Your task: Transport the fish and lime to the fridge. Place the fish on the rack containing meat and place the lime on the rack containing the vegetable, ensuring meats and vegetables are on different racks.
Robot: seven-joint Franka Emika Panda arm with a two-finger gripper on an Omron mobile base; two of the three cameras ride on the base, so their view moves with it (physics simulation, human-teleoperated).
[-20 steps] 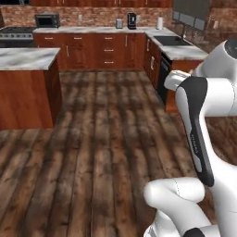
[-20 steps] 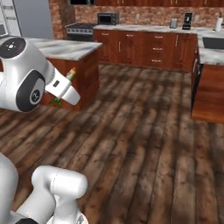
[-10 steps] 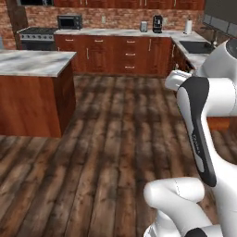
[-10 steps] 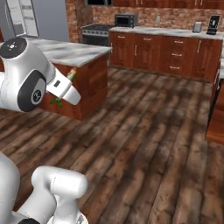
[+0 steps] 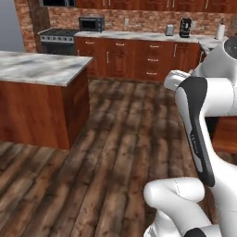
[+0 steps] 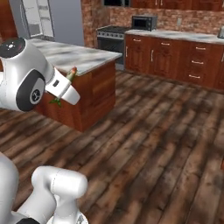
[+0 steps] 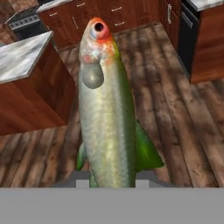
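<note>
— What is your tool (image 7: 106, 181) doing right now?

— It is clamping the slim greenish-yellow fish with the pale belly and reddish head (image 7: 107, 113) near its tail end. In the hand view the fish is standing straight up from between the fingertips, head pointing away from me. In the right base view its head is poking out past my white wrist, in front of the marble-topped wooden island counter (image 6: 83, 56).

— And where are you taking it?

— To the tall grey-silver fridge (image 6: 48, 19), which is showing beyond the island in the right base view, well apart from me. I cannot tell from here which shelf holds the meat.

— How are you planning to do this leg well?

— I am judging that the grip is narrow and low on a long body, so I am wanting steady driving and no sharp swings of the wrist. I am also wanting to be rounding the island's corner with room to spare, keeping the fish upright.

— The lime?

— Not something I can place from here.
</note>
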